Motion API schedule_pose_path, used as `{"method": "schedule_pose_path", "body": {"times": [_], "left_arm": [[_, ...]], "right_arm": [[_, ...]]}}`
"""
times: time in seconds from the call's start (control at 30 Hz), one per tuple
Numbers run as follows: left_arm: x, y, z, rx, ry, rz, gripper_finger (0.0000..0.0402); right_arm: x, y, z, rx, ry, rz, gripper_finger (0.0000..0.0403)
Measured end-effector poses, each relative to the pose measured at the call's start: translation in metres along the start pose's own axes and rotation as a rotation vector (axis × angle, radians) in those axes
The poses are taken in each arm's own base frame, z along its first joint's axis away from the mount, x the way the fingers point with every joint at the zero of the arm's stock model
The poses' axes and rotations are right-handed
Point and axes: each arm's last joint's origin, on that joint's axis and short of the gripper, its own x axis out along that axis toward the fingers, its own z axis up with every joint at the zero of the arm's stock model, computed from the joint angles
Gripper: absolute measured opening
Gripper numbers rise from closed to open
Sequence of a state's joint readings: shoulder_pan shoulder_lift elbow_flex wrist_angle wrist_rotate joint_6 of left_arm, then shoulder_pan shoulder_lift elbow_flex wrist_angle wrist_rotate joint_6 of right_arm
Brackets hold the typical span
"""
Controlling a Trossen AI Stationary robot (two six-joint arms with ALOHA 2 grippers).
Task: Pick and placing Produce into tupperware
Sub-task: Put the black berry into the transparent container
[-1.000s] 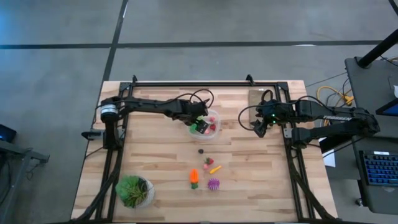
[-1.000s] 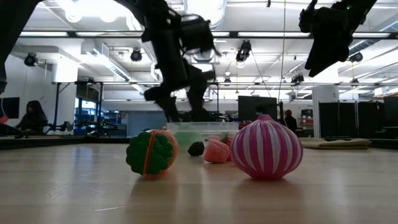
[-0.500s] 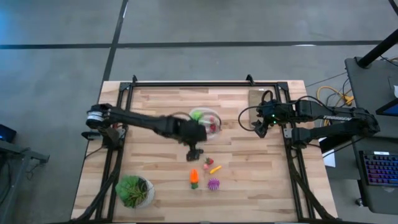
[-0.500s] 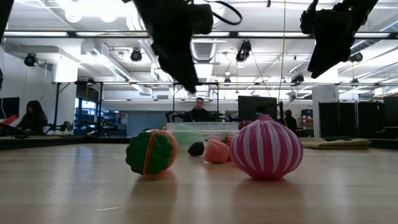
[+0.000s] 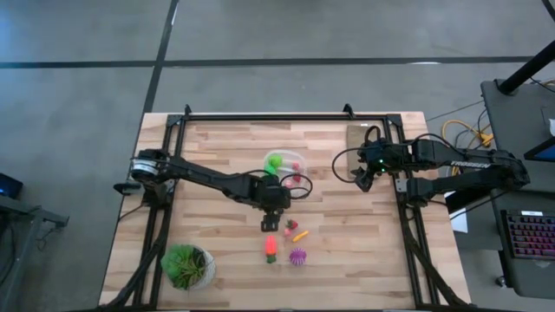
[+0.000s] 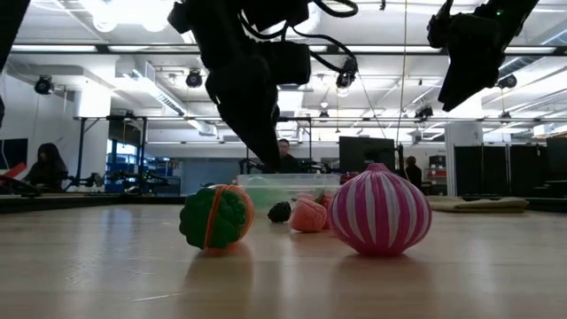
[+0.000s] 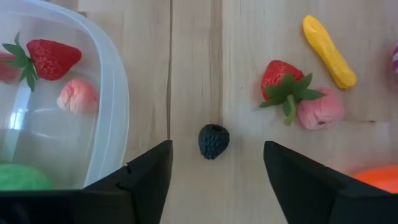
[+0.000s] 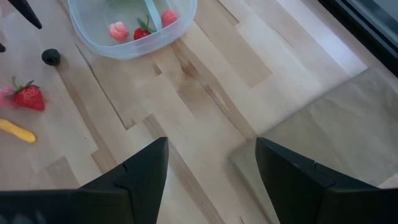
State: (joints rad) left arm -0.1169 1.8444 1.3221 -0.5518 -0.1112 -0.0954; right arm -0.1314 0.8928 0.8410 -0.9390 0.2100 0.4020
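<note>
Light wood plank counter [image 5: 217,234] on a dark frame, grey floor around it; the low view looks into a big hall with ceiling lights and people at desks far back. Potted plant [image 5: 187,265] sits at my near-left corner, brown board [image 5: 357,139] at the far right by my right arm.

Tupperware [image 5: 286,168] stands mid-counter, clear walls. The left wrist view shows inside it: a red strawberry [image 7: 52,57], a pale pink piece [image 7: 78,97] and a green piece [image 7: 22,178]. Loose produce lies on bare wood nearer than the container: pink-striped bulb [image 6: 379,213], green and orange piece [image 6: 217,217], yellow piece [image 7: 329,51], a second strawberry [image 7: 281,81] touching another pink piece [image 7: 320,109], and a small dark berry [image 7: 213,141].

The low view alone shows the bulb's stripes up close, but it hides the container's contents. The high view shows the whole layout, yet the berry is covered by my arm there.

My left gripper [image 7: 214,180] hangs over the berry, just beside the tupperware wall; fingers [image 7: 146,180] spread wide, one on each side of the berry, holding nothing. My right gripper [image 8: 208,180] waits raised near the board, fingers parted wide, empty.
</note>
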Motion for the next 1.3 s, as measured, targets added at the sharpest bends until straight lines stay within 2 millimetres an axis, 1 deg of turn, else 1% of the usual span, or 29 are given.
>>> {"method": "schedule_pose_path", "body": {"times": [0.2, 0.33, 0.5, 0.7, 0.8, 0.97, 1.23, 1.3], "left_arm": [[0.006, 0.0, -0.003, -0.006, -0.031, -0.002, 0.0217], [0.013, 0.001, -0.007, -0.013, -0.067, -0.005, 0.0216], [0.019, 0.002, -0.017, -0.035, -0.035, -0.002, 0.0216], [0.023, 0.002, -0.018, -0.042, -0.074, -0.006, 0.0216], [0.026, 0.002, -0.023, -0.042, -0.066, -0.006, 0.0216], [0.027, 0.001, -0.022, -0.04, -0.093, -0.009, 0.0216], [0.049, -0.001, -0.023, -0.041, -0.057, -0.03, 0.0216], [0.051, -0.001, -0.021, -0.044, -0.056, -0.031, 0.0216]], "right_arm": [[0.0, 0.0, 0.0, -0.001, 0.0, 0.0, 0.0233], [0.0, 0.0, 0.0, -0.001, 0.0, 0.0, 0.0233], [0.0, 0.0, 0.0, -0.001, 0.0, -0.001, 0.0233], [0.0, 0.0, 0.0, -0.001, 0.0, -0.001, 0.0233], [0.0, 0.0, 0.0, -0.001, 0.0, -0.001, 0.0233], [0.0, 0.0, 0.0, -0.001, 0.0, -0.001, 0.0233], [0.0, 0.0, 0.0, 0.001, 0.001, -0.002, 0.0233], [0.0, 0.0, -0.001, 0.003, 0.008, -0.005, 0.0233]]}}
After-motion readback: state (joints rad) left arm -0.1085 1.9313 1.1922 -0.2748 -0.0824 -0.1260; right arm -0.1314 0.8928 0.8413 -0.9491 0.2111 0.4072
